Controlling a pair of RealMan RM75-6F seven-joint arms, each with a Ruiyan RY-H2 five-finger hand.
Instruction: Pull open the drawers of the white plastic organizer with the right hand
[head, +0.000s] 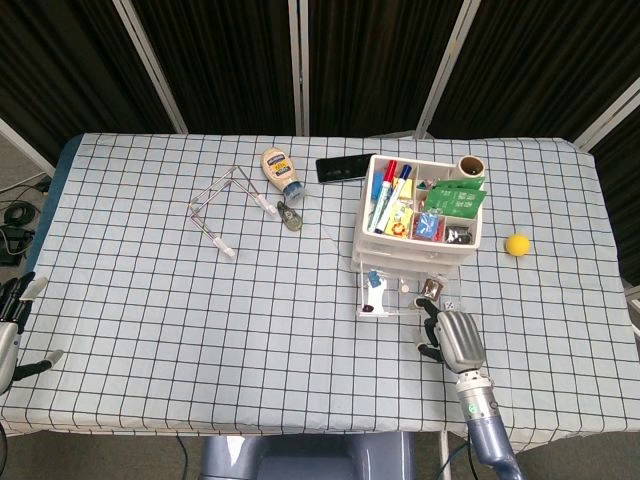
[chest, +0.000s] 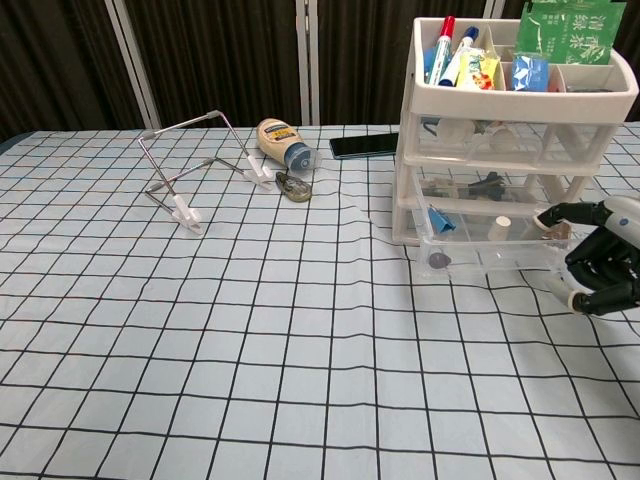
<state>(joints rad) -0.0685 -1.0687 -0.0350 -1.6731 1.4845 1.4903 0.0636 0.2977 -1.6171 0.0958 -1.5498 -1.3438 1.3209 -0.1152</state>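
The white plastic organizer (chest: 510, 140) stands at the table's far right, its bottom drawer (chest: 490, 252) drawn out toward the near edge. The right hand (chest: 598, 258) hooks curled fingers on that drawer's front right corner. Pulling off-centre could skew or drag the light organizer, or slip the drawer right out.

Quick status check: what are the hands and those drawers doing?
Right hand hooked on bottom drawer, drawer partly out. Left hand idle at table edge. Nothing blocking.

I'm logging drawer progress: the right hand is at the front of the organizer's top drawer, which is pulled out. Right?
Not quite: the chest view shows the right hand at the bottom drawer of the white organizer, and that is the one pulled out. The drawers above it sit pushed in.
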